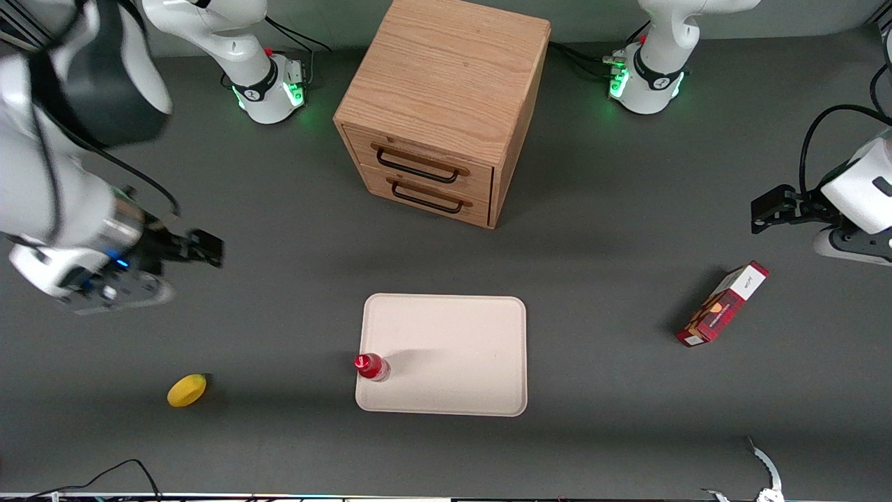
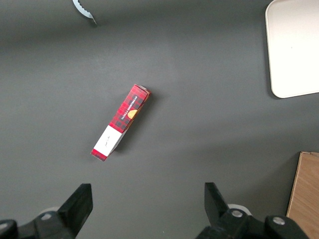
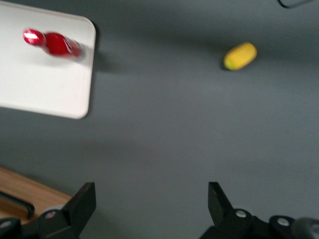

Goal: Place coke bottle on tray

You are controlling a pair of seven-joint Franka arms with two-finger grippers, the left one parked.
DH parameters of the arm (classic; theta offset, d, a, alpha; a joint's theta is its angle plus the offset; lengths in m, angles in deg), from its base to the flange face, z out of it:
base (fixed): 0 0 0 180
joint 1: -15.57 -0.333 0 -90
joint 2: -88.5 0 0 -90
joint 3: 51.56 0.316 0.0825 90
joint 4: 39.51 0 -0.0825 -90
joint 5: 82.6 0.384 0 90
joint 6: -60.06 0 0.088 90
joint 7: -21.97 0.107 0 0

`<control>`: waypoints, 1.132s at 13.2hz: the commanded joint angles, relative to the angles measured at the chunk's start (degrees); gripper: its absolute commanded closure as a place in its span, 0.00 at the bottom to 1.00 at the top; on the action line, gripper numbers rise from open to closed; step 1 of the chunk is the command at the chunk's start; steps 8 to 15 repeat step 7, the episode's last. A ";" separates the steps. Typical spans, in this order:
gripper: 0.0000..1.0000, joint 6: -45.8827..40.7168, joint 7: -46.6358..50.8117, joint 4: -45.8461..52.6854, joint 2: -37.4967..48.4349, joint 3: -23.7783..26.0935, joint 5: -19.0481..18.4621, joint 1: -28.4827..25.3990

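Note:
The coke bottle (image 1: 371, 367), small and red with a red cap, stands upright on the cream-beige tray (image 1: 460, 348), at the tray's edge toward the working arm's end and near its corner closest to the front camera. It also shows in the right wrist view (image 3: 54, 44) on the tray (image 3: 40, 84). My gripper (image 1: 198, 249) is open and empty, raised over bare table toward the working arm's end, well apart from the bottle and the tray. In the right wrist view the gripper (image 3: 152, 201) has its fingers wide apart with only grey table between them.
A yellow lemon (image 1: 187, 390) lies on the table toward the working arm's end, nearer the front camera than my gripper. A wooden two-drawer cabinet (image 1: 446, 104) stands farther from the camera than the tray. A red-and-white box (image 1: 725, 304) lies toward the parked arm's end.

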 commanded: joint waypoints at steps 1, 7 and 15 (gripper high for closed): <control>0.00 -0.29 -0.60 -3.69 3.74 0.87 0.33 1.47; 0.00 -2.75 -0.15 0.79 1.90 -5.08 3.14 -2.11; 0.00 -2.75 -0.15 0.79 1.90 -5.08 3.14 -2.11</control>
